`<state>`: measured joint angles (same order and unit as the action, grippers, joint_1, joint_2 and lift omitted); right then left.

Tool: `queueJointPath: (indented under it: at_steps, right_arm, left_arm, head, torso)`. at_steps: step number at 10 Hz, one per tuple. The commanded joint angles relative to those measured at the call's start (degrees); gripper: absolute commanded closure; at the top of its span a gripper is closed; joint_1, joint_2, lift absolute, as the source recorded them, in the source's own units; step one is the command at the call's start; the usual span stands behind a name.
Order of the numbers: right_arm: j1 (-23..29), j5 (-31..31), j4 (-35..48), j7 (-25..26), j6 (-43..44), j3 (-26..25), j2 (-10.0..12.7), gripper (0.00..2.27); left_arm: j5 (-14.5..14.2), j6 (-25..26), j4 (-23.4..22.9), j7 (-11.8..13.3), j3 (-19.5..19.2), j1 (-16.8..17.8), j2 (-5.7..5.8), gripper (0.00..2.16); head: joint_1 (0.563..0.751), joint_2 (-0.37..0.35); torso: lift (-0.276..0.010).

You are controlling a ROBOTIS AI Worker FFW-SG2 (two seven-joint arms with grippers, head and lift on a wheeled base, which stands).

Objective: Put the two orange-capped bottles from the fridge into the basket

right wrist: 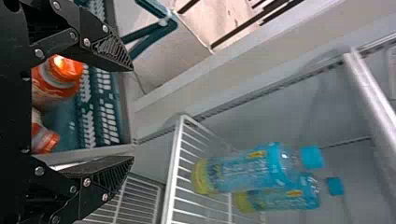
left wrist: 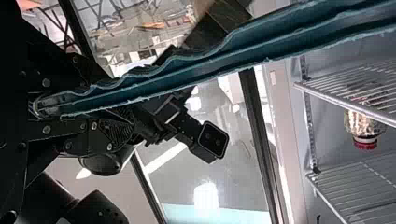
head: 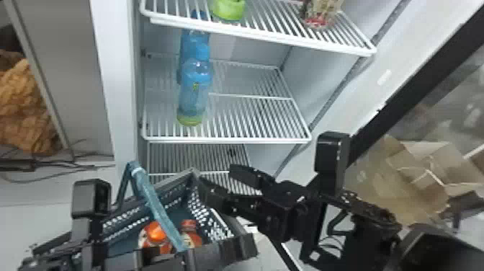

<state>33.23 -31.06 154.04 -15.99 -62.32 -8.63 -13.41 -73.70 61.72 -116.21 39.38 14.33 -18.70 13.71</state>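
Note:
At the bottom of the head view, my left gripper (head: 162, 257) is shut on the basket's teal handle (head: 155, 207); in the left wrist view the handle (left wrist: 187, 70) runs out from my left gripper (left wrist: 109, 100). Two orange-capped bottles (head: 157, 233) (head: 190, 231) are inside the basket (head: 212, 220). My right gripper (head: 218, 176) stands open over the basket's far right side, nothing between its fingers. The right wrist view has both bottles (right wrist: 58, 77) (right wrist: 44, 135) beyond my open right gripper (right wrist: 130, 114).
Two blue-capped bottles (head: 194, 90) stand at the left of the middle fridge shelf (head: 252, 111). The upper shelf (head: 266, 32) holds a green item (head: 229, 9) and a red-based jar (head: 318, 20). A fridge wall (head: 120, 79) is at the left, the dark-edged door (head: 414, 86) at the right.

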Motion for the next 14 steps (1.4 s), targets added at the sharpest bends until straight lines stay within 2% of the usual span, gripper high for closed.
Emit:
queueJointPath:
  at_steps: [1, 3, 6, 10, 11, 14]
  right_arm:
    - [0.38, 1.13, -0.83, 0.0, 7.76, -0.51, 0.93, 0.43]
    - [0.94, 3.3, -4.62, 0.09, 24.92, -1.2, 2.95, 0.43]
    - [3.33, 8.9, -9.26, 1.58, 44.46, -2.8, 4.71, 0.43]
    - [8.25, 15.3, -12.64, 3.34, 53.04, -5.19, 9.19, 0.43]
    - [8.67, 16.9, -14.61, 3.34, 55.15, -4.62, 9.81, 0.43]
    - [9.52, 16.44, -17.0, 3.95, 56.14, -4.05, 9.99, 0.43]
  left_arm:
    - [0.0, -0.13, -0.01, 0.0, 0.06, 0.0, 0.09, 1.15]
    - [0.0, -0.13, -0.01, 0.0, 0.06, 0.14, 0.09, 1.15]
    - [0.0, -0.27, -0.01, 0.0, 0.18, 0.14, 0.09, 1.15]
    - [0.0, -0.41, -0.01, -0.09, 0.41, 0.28, 0.09, 1.15]
    - [0.0, -0.41, -0.01, -0.09, 0.52, 0.28, 0.18, 1.15]
    - [0.0, -0.41, -0.01, -0.18, 0.64, 0.42, 0.09, 1.15]
  head:
    - [0.695, -0.35]
    - [0.695, -0.35]
    - [0.695, -0.35]
    - [0.695, -0.35]
    - [0.695, -0.35]
    - [0.695, -0.35]
  torso:
    - [-0.235]
    - [-0.235]
    - [-0.235]
    - [-0.235]
    - [-0.235]
    - [-0.235]
